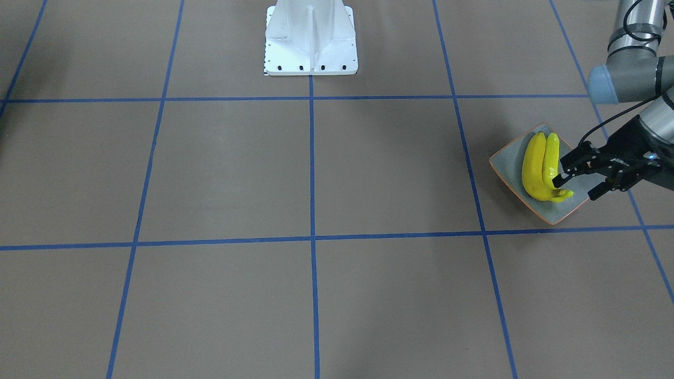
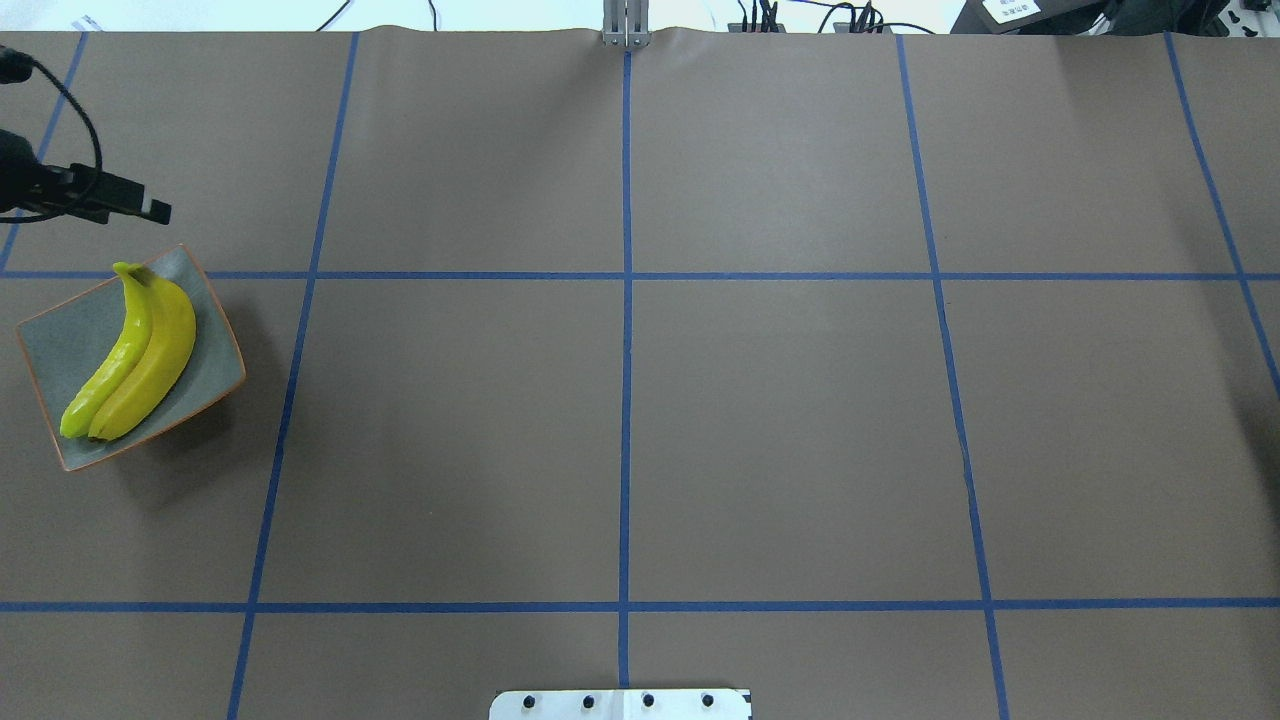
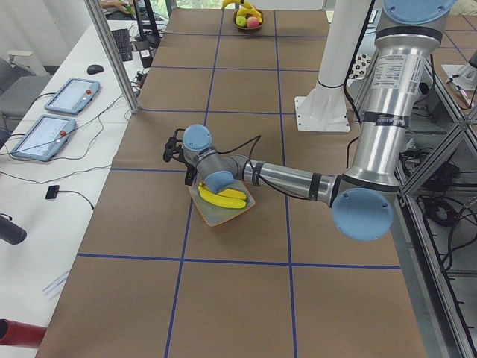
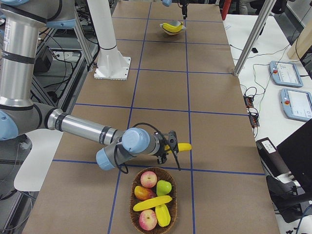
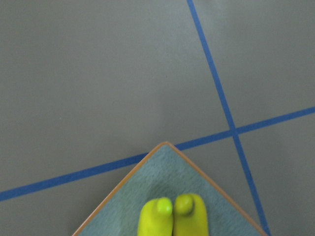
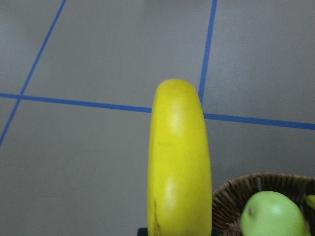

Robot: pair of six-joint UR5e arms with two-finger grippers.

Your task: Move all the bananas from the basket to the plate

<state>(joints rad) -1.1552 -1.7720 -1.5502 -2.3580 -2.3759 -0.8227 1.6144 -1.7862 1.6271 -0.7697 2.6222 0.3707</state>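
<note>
Yellow banana (image 6: pixel 179 162), clamped by its end in the right hand (image 4: pixel 168 146) beside the basket (image 4: pixel 134 195), could pivot and slip on the long carry to the plate (image 1: pixel 508 163), where the empty, spread-fingered left hand (image 1: pixel 576 188) hovers in the way.

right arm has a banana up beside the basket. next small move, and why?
Probably carry the lifted banana across the table toward the plate. It is already outside the basket, and the plate at the far end holds only two bananas. The left gripper is open beside them, so a handover midway may be needed.
</note>
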